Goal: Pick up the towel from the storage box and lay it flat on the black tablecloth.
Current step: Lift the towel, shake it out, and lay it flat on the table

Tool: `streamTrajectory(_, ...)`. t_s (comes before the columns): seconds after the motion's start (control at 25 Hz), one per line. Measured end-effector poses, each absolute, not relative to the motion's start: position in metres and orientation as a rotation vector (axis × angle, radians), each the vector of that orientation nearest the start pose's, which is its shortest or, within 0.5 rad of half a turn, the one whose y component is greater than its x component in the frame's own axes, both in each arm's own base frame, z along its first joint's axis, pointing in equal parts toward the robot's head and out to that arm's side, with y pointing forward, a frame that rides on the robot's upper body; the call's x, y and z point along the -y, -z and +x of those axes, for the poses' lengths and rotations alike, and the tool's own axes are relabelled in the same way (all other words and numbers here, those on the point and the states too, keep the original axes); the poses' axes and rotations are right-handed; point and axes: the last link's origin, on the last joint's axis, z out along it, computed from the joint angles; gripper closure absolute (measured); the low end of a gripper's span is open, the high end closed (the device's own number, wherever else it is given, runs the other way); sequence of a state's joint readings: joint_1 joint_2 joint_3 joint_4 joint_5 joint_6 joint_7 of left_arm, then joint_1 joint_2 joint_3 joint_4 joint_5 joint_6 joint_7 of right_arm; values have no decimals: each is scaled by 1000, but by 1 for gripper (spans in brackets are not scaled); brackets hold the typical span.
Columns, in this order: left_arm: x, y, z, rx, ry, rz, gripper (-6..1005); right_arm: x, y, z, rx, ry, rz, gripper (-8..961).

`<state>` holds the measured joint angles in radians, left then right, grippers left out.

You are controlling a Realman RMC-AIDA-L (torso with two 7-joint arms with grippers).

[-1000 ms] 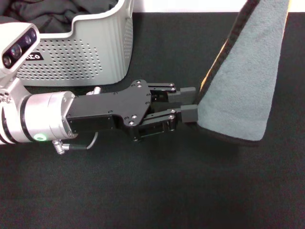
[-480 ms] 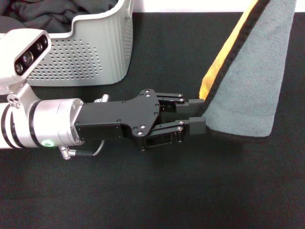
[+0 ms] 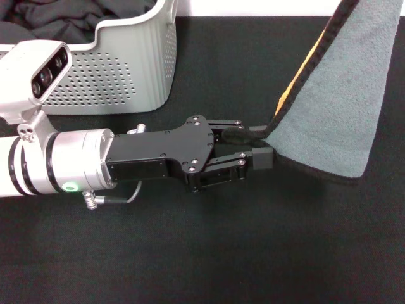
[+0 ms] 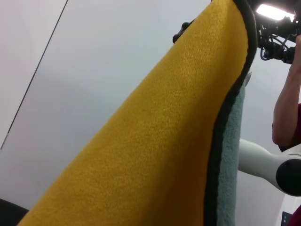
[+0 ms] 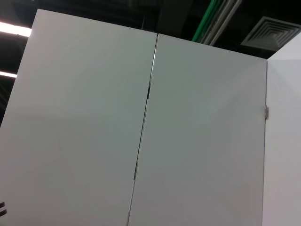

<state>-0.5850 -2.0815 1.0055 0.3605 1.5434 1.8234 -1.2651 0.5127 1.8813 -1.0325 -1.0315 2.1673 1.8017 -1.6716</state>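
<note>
The grey-teal towel [image 3: 335, 107] hangs from above the head view's top right, and its lower end is in the air above the black tablecloth [image 3: 221, 253]. Its black bound edge and a strip of the yellow reverse show on its left side. My left gripper [image 3: 258, 147] reaches in from the left at the towel's lower left corner. Its fingers stand a little apart, with the corner's black edge lying over the upper finger [image 3: 243, 134]. The left wrist view is filled by the towel's yellow reverse [image 4: 155, 141]. My right gripper is out of view. The storage box [image 3: 107, 76] stands at the back left.
A plain black cloth [image 3: 69, 19] lies crumpled inside the storage box. The tablecloth runs wide in front of and to the right of my left arm. The right wrist view shows only white wall panels and ceiling.
My left gripper has moved right and narrowed around the towel's lower left corner. The towel's lower end has shifted slightly right, and less of its yellow side shows.
</note>
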Motion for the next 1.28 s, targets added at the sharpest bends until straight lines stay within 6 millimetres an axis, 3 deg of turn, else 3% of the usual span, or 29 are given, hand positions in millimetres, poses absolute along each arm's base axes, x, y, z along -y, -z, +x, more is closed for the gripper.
streamTrajectory(0.68, -288, 39, -192, 586, 1436, -2894, 698, -327, -152, 121, 277, -1554, -2507, 946)
streamTrajectory(1.28, -286, 40, -192, 609, 1457, -2883, 929, -327, -146, 129, 229, -1549, -2513, 946)
